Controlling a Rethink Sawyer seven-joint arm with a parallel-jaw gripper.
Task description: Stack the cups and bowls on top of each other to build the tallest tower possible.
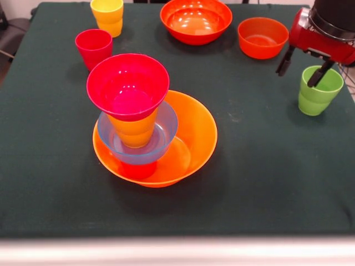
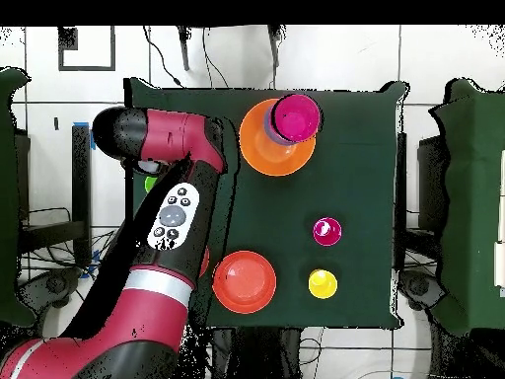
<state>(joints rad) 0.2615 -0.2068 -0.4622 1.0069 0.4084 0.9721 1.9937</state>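
Note:
The tower stands near the front left: a wide orange bowl (image 1: 191, 130) (image 2: 258, 148) holds a red cup (image 1: 136, 169), then a light blue bowl (image 1: 166, 130), an orange cup (image 1: 133, 130) and a magenta bowl (image 1: 127, 86) (image 2: 296, 116) on top. My gripper (image 1: 302, 67) is open at the right, over the green cup (image 1: 317, 94). One finger (image 1: 319, 74) dips at the cup's mouth and the other hangs outside its left wall. In the overhead view the arm hides the gripper, and only a sliver of the green cup (image 2: 150, 184) shows.
On the dark green table (image 1: 266, 166) stand a crimson cup (image 1: 93, 47) (image 2: 327, 231), a yellow cup (image 1: 107, 15) (image 2: 323, 284), a large red-orange bowl (image 1: 196, 20) (image 2: 244, 281) and a smaller orange-red bowl (image 1: 262, 37).

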